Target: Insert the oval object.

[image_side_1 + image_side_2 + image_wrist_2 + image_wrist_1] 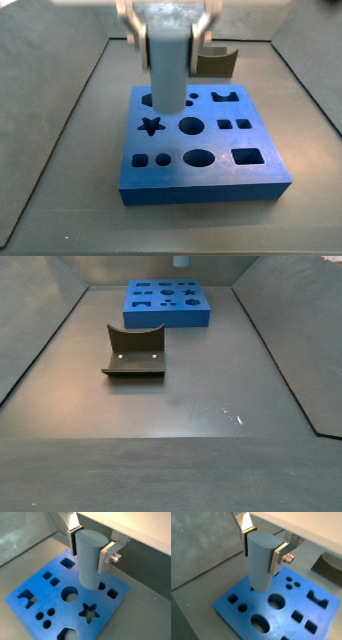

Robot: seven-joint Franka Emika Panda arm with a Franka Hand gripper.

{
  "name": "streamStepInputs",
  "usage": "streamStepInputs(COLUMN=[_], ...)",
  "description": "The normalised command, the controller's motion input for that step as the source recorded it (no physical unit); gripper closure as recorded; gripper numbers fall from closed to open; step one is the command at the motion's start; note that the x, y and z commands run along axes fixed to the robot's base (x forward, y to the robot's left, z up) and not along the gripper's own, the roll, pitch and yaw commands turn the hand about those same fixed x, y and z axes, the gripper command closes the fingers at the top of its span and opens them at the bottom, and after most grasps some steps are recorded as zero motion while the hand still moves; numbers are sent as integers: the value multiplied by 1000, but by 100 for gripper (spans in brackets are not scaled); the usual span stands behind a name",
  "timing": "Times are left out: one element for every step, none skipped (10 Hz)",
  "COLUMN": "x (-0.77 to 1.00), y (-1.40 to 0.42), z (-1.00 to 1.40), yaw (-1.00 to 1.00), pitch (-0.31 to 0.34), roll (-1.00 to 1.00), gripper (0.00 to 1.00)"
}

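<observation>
The oval object (259, 562) is a tall, smooth, pale grey peg, and it shows in both wrist views (89, 562). My gripper (262, 549) is shut on its upper part, one silver finger (106, 556) on each side. The peg hangs upright with its lower end well above the blue board (241, 594), near a far corner in a side view (167, 65). The board (214, 142) has several shaped holes, among them a round hole (191, 126) and an oval hole (198, 158). The gripper (167, 30) is blurred there.
The fixture (135, 351) (215, 63), dark brown with a curved notch, stands on the grey floor in front of the blue board (167, 303); it also shows behind the board. Grey walls slope up around the floor.
</observation>
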Motion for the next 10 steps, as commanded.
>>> streamStepInputs(x=[0, 0, 0, 0, 11, 91, 206, 454, 640, 717], y=[-89, -9, -60, -57, -77, -160, -194, -183, -66, -11], z=[-857, -374, -389, -377, -306, -194, -120, -186, -243, -269], yaw=[0, -17, 0, 0, 0, 0, 0, 0, 0, -26], pitch=[-147, -194, -239, -211, -126, -4, 0, 0, 11, 59], roll=[129, -17, -10, -16, 0, 0, 0, 0, 0, 3], gripper=[100, 100, 100, 100, 100, 100, 100, 100, 100, 100])
